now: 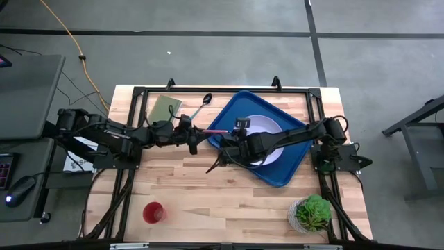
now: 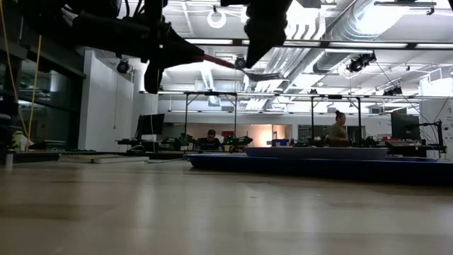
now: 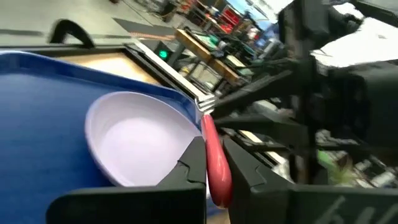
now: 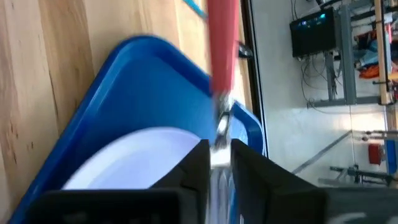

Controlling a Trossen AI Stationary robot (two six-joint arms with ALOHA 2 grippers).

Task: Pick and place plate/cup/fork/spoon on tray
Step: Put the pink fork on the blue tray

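The small red tumbler-like cup [image 1: 154,212] is set at the near edge of the pale wooden worktop [image 1: 208,187]. Mid-worktop, the slim pink-handled, silver-tined fork [image 1: 217,131] is held aloft: its handle is pinched by the left claw [image 3: 213,163], its tines lie between the slightly parted fingers of the right claw [image 4: 218,155]. Beyond, the round lavender-white plate [image 1: 263,128] lies on the blue rectangular tray [image 1: 295,163]. Farther left, the teal-handled spoon [image 1: 201,105] lies on the worktop.

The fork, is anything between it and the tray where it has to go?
Nothing visible blocks it. The fork is held in the air by the left gripper at its pink handle, with the right gripper at the tines. The plate already lies in the tray, with bare blue floor beside it.
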